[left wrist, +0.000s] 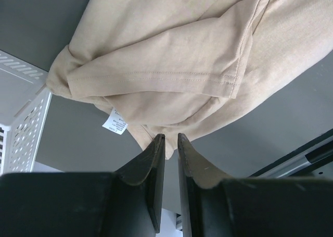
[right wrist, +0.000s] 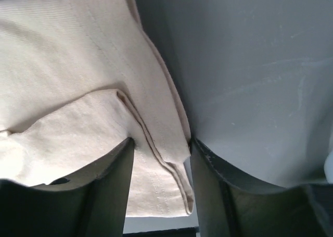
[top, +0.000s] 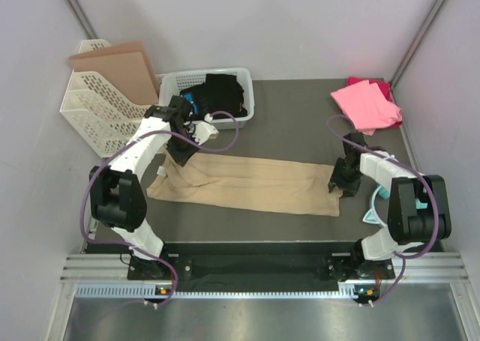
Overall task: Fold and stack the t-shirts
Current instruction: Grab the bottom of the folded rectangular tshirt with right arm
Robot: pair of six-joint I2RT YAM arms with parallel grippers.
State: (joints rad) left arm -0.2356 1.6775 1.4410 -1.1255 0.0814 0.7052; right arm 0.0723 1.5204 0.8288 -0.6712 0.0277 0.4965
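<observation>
Holding nothing above tan t-shirt (left wrist: 171, 54) w/ left tool (left wrist: 167, 140); half open round its corner w/ right tool (right wrist: 162, 141). Cd slip out, messy fold.

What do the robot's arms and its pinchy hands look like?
The left arm and right arm are white tubes joined by chunky round black joints. A thin purple cable loops along each one. The left gripper and right gripper each have two flat black fingers with curved, slightly scuffed tips.
</observation>
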